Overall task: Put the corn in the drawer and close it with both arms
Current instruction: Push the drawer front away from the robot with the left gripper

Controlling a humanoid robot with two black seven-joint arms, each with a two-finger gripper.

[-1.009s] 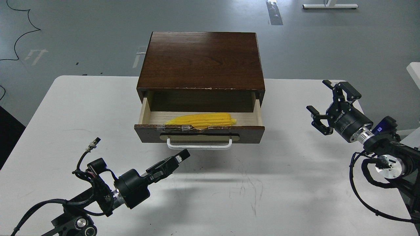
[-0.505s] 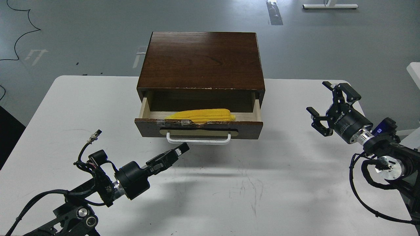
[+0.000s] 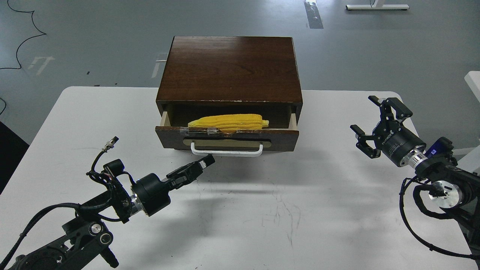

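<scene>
The yellow corn (image 3: 228, 122) lies lengthwise inside the drawer (image 3: 168, 134), which stands partly open in the dark wooden cabinet (image 3: 230, 67). The drawer's dark chipped front carries a white bar handle (image 3: 227, 152). My left gripper (image 3: 205, 163) is shut and empty. Its tip points at the drawer front just below the handle's left part, at or very near it. My right gripper (image 3: 377, 122) is open and empty, above the table to the right of the cabinet and well apart from the drawer.
The cabinet stands at the back middle of the white table (image 3: 262, 210). The table's right edge lies close behind my right arm. Grey floor with a black cable (image 3: 22, 41) lies beyond the table.
The drawer has slid further into the cabinet, with the corn in it. My left gripper has moved forward along with the drawer front. My right gripper has hardly moved.
</scene>
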